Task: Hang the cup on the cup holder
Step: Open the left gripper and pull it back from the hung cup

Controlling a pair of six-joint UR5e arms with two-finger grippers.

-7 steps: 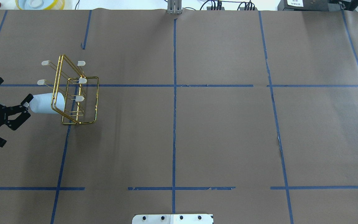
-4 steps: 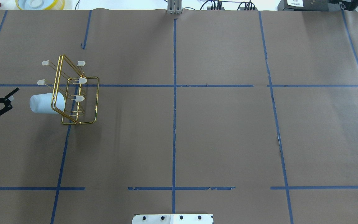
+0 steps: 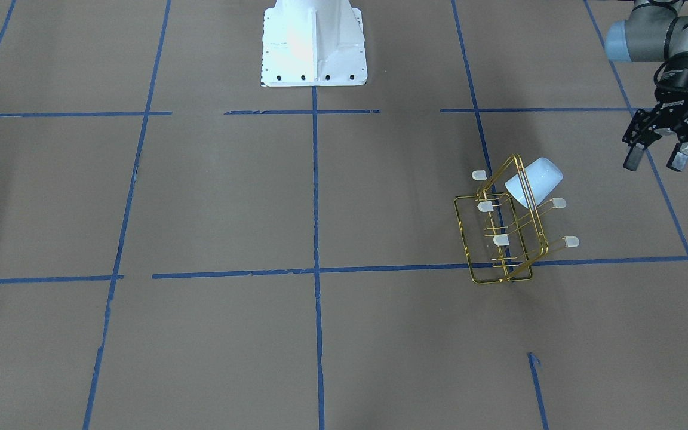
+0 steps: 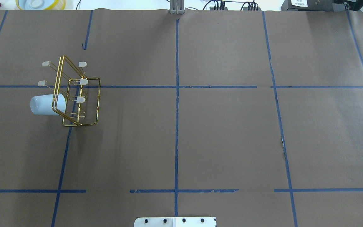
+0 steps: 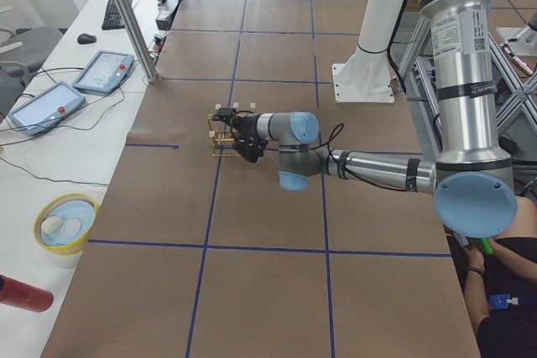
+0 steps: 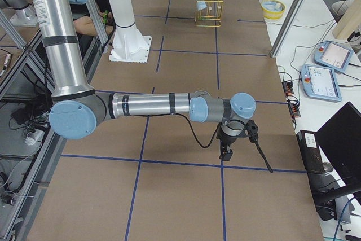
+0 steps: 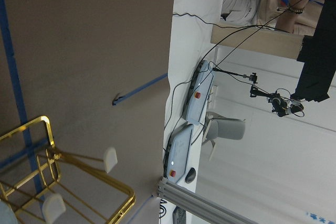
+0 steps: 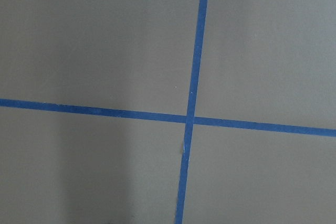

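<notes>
1. The cup (image 4: 44, 105) hangs tilted on the cup holder (image 4: 76, 94), at the rack's 9 o'clock side in the overhead view.
2. The left gripper (image 3: 654, 161), jaws wide and empty, hovers at the cup's 3 o'clock in the front-facing view, well apart.
3. The right gripper (image 6: 228, 150): I cannot tell how its jaws stand.

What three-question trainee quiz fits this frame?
1. True or false: the left gripper is shut on the cup.
2. The cup is: A) lying flat, B) hung on a prong of the gold wire cup holder, C) upright beside it.
3. Fill in: ___ white prong caps show bare.
Key: 1 false, it is open and apart from the cup; 2 B; 3 five.
</notes>
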